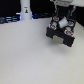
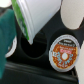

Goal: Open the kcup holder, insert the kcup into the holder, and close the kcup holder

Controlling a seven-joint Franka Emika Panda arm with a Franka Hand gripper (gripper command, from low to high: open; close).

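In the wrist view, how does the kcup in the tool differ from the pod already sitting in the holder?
The kcup has a green top; the seated pod has an orange-brown and white printed lid. The kcup is tilted, showing its white side; the pod sits flat with only its lid showing. The kcup hangs above an empty slot; the pod fills its own. Both look like pods of similar size.

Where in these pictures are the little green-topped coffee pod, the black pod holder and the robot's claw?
kcup [image 2: 31,17]: wrist view, on its white side wall.
kcup holder [image 1: 60,36]: exterior view, on its black front.
claw [image 1: 61,22]: exterior view, between its fingertips, above the holder.
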